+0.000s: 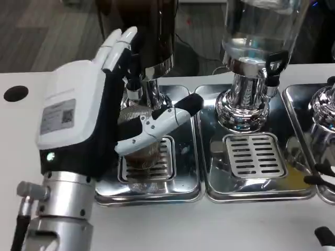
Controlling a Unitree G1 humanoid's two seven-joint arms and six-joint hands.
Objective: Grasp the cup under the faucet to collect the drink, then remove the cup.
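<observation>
Starting at the far left of my feed, there's a small black hole (15,93) in the white table (157,225). Next to that is my left hand (99,123), which takes up a big chunk of the picture, white back facing the camera with a label and a little green light on it. The fingers (118,44) point up and away beside the dark drink dispenser (144,31), and the thumb (157,123) reaches across my view of the cup (140,151). The cup is a ribbed clear glass one, standing upright on the slotted grate (165,159) of the left drip tray (186,157), right below that dispenser's chrome base. The hand is opening above it, by the dispenser's tap, and the palm hides most of the cup. I can't tell if there's anything in the cup.

Moving right, there's a second dispenser (259,31) with a clear tank and a black tap lever (276,60), sitting over its own tray (251,191) and grate. At the far right edge, part of a third chrome base (324,112) shows, and a few black fingertips of my right hand (323,209) poke in; can't tell how open it is.
</observation>
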